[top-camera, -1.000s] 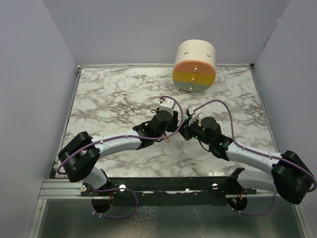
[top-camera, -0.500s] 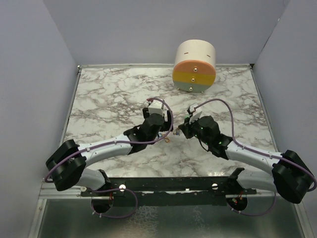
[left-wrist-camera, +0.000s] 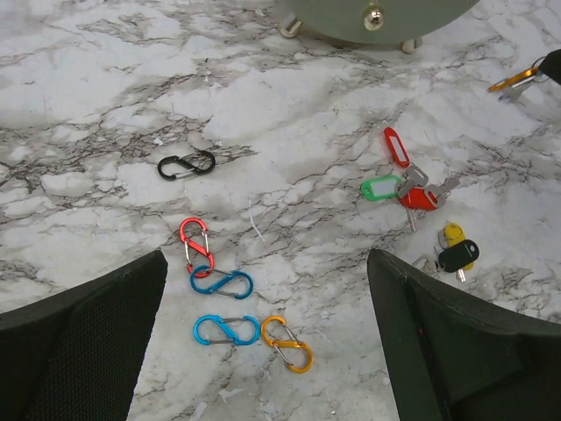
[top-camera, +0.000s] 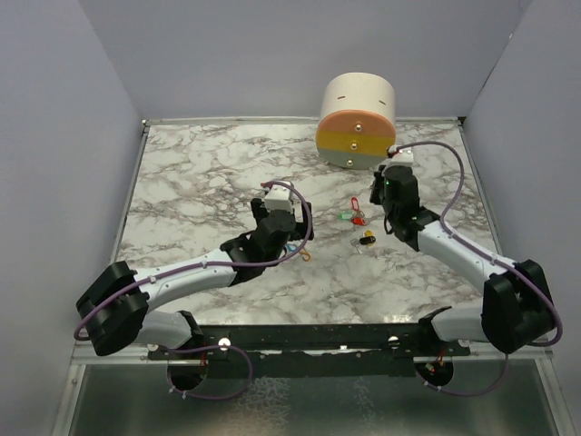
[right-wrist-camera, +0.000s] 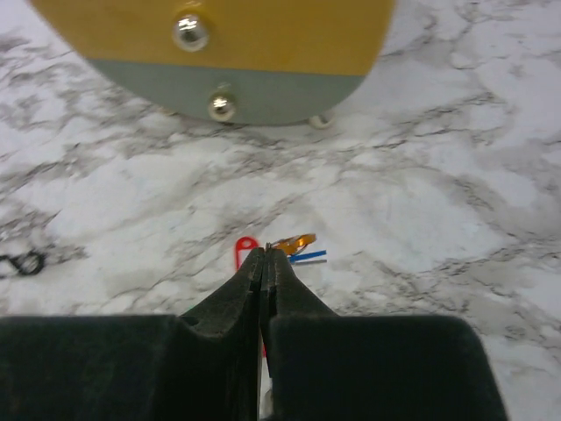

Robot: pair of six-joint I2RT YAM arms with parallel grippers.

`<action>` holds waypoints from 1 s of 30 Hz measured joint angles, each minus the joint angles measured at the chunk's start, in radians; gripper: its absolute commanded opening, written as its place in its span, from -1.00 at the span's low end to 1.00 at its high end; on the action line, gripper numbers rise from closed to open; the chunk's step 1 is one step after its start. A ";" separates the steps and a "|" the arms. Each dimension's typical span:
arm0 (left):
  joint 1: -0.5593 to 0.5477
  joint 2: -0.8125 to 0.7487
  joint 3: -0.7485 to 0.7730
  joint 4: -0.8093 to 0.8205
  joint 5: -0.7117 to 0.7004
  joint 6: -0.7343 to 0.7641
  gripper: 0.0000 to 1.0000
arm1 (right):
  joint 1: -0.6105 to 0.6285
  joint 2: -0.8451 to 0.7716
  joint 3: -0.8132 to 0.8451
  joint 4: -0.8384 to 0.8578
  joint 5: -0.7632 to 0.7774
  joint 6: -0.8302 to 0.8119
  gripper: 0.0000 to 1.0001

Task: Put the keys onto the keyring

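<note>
A bunch with a red tag, a green-headed key and a red-headed key lies on the marble. A yellow-headed key and a black-headed key lie just right of it. Both groups show in the top view, the red and green and the yellow and black. My right gripper is shut on a small orange metal piece with a thin blue part; it hangs above the table near the drawer unit. My left gripper is open and empty above the clips.
A round drawer unit with orange, yellow and grey fronts stands at the back. Loose S-shaped clips lie below my left gripper: black, red, two blue and orange. Grey walls close in three sides.
My right gripper has swung from the middle of the table back and right toward the drawer unit. My left gripper has drawn back left. The keys on the marble have come into view.
</note>
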 measured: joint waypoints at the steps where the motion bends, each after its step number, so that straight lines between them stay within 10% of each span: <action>1: 0.000 -0.003 -0.002 0.000 -0.003 0.000 0.98 | -0.032 0.015 0.011 0.000 -0.003 0.000 -0.99; 14: 0.000 0.024 -0.004 0.002 -0.009 0.010 0.98 | -0.299 0.211 0.069 0.007 -0.157 0.042 -0.98; 30: 0.000 0.029 -0.004 0.002 -0.010 0.010 0.98 | -0.318 0.230 0.069 0.026 -0.214 0.063 -0.99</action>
